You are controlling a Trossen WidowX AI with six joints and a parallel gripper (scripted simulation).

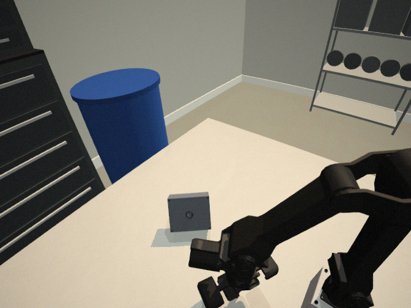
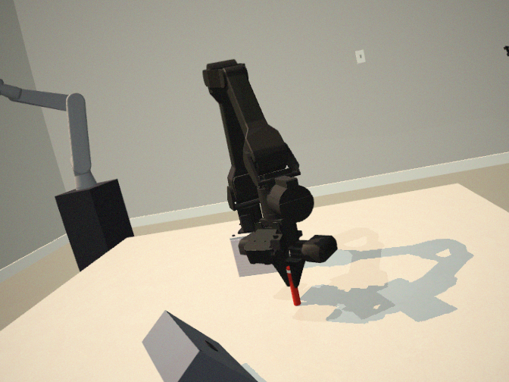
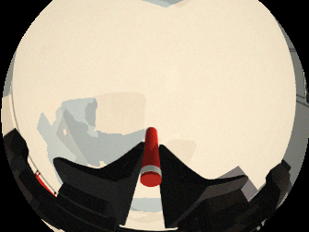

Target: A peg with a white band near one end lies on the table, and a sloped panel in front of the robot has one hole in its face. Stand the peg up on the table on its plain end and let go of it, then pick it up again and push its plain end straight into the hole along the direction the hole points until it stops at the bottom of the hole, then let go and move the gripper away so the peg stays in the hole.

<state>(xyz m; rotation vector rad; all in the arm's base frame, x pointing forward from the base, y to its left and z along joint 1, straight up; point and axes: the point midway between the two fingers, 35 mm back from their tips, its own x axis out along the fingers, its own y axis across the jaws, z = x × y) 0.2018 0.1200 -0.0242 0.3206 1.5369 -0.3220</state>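
Claw (image 1: 236,296) (image 2: 292,283) (image 3: 151,147): nearly closed | grasping upright red peg (image 2: 294,289) (image 3: 152,154) | white band up

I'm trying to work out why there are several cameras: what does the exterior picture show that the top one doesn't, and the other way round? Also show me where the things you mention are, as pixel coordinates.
Only exterior: the red peg (image 2: 294,292) with its white band, and a wall outlet plate (image 2: 360,56).

Only top: a blue barrel (image 1: 133,132) and a drawer cabinet (image 1: 36,109).

Both: the black arm (image 1: 292,205) (image 2: 257,142) and the panel block (image 1: 180,222) (image 2: 170,343).
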